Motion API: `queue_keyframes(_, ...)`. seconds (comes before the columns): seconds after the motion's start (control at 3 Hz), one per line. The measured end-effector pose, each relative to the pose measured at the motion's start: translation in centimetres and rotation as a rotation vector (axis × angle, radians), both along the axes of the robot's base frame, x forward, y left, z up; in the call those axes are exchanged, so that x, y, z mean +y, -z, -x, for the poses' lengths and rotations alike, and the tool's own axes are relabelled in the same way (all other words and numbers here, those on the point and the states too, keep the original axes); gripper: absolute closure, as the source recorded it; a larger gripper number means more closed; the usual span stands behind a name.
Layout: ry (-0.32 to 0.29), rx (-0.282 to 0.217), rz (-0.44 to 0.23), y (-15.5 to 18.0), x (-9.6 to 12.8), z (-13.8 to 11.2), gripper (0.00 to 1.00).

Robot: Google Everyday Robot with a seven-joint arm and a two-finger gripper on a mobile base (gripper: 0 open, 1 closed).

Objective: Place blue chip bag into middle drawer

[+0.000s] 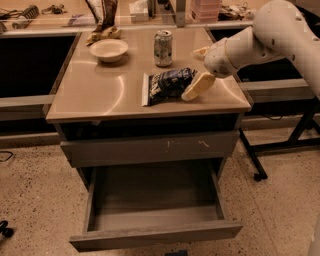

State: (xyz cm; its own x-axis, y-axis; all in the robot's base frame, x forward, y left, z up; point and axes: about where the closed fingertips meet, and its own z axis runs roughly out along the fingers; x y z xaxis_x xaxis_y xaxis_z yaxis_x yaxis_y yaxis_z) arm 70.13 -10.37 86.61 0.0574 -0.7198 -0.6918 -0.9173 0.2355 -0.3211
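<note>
The blue chip bag (pixel 167 84) lies flat on the tan table top (pixel 100 95), its pale sealed edge to the left. My gripper (pixel 199 69) is at the bag's right end, open. One pale finger (pixel 197 86) lies along the bag's front right corner and the other (pixel 201 50) is behind it. The bag rests on the table. The middle drawer (pixel 155 235) with a plain front panel is pulled open below the table, and nothing shows inside it.
A soda can (pixel 163 48) stands just behind the bag. A pale bowl (pixel 109 49) sits at the back left, with a brown-and-white bag (pixel 102 15) behind it. A shut drawer front with pale scratch marks (pixel 150 148) is above the open drawer.
</note>
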Motion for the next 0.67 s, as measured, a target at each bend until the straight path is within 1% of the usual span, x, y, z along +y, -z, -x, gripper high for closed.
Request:
queue_keyframes(0.33,0.0,0.0,0.0,0.0,0.0,0.0,0.42)
queue_keyframes(0.67,-0.047,0.026,0.011,-0.8,0.5,2.7,0.65)
